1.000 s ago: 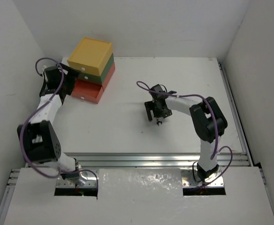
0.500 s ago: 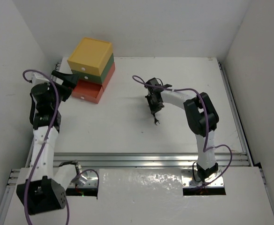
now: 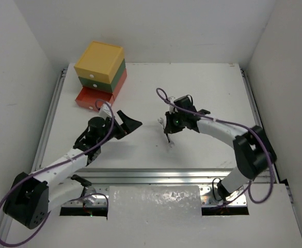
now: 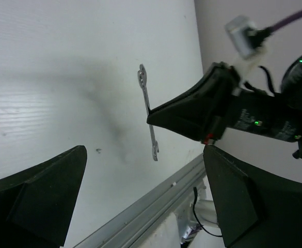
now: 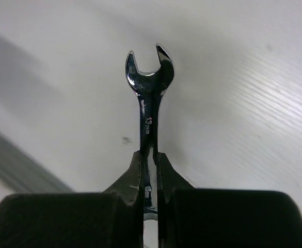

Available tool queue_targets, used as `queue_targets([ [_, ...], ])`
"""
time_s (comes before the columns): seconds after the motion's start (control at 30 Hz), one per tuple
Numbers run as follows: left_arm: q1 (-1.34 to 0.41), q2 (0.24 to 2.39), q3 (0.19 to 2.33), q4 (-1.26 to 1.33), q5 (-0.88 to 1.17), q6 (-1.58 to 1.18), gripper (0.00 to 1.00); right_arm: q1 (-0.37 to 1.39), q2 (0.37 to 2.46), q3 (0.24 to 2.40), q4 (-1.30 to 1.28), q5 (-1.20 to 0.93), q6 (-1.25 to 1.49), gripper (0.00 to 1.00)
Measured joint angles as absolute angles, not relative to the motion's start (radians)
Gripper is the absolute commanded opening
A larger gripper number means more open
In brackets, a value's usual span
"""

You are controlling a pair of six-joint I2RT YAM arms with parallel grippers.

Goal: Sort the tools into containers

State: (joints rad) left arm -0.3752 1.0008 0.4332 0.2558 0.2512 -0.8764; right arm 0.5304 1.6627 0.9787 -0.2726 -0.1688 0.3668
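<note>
A small silver wrench [image 5: 149,77] is clamped at mid-shaft between the shut fingers of my right gripper [image 5: 149,157], its open-ended head pointing away from the wrist. From above, the wrench [image 3: 168,138] and right gripper [image 3: 168,129] are at the table's middle. In the left wrist view, the wrench [image 4: 146,98] hangs close over the white table, held by the right gripper [image 4: 152,114]. My left gripper [image 3: 130,120] stands open and empty just to the left of it, with its fingers [image 4: 37,201] spread wide. The containers stand at the back left: yellow [image 3: 100,61] on dark green [image 3: 115,80] on red-orange [image 3: 95,98]. The red-orange drawer juts forward. No other tools show.
A metal rail [image 3: 166,174] runs along the table's near edge, close below my left gripper [image 4: 140,206]. White walls close in the table on the left, back and right. A rail [image 3: 254,108] borders the right side.
My left arm has swung from beside the drawers out to the table's middle, gripper still open. My right gripper has shut on the wrench and its arm has moved higher.
</note>
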Motion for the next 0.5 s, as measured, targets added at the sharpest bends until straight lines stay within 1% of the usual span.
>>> queue_targets([
  [0.07,-0.421,1.040,0.416,0.331,0.246,-0.900,0.92,0.541,1.562,0.931,-0.211,-0.231,0.380,0.00],
  [0.17,-0.469,1.132,0.414,0.492,0.262,-0.934,0.86,0.557,1.442,0.866,-0.103,-0.344,0.416,0.00],
  [0.3,-0.512,1.216,0.436,0.601,0.280,-0.970,0.82,0.586,1.346,0.810,-0.023,-0.435,0.455,0.01],
  [0.33,-0.523,1.225,0.443,0.616,0.280,-0.974,0.77,0.596,1.333,0.809,-0.022,-0.445,0.458,0.01],
  [0.4,-0.545,1.235,0.458,0.640,0.278,-0.980,0.70,0.618,1.320,0.812,-0.012,-0.454,0.458,0.01],
  [0.43,-0.556,1.238,0.468,0.648,0.278,-0.983,0.58,0.632,1.320,0.816,-0.012,-0.457,0.458,0.01],
  [0.5,-0.567,1.247,0.486,0.659,0.278,-0.986,0.41,0.656,1.320,0.823,-0.010,-0.457,0.457,0.01],
])
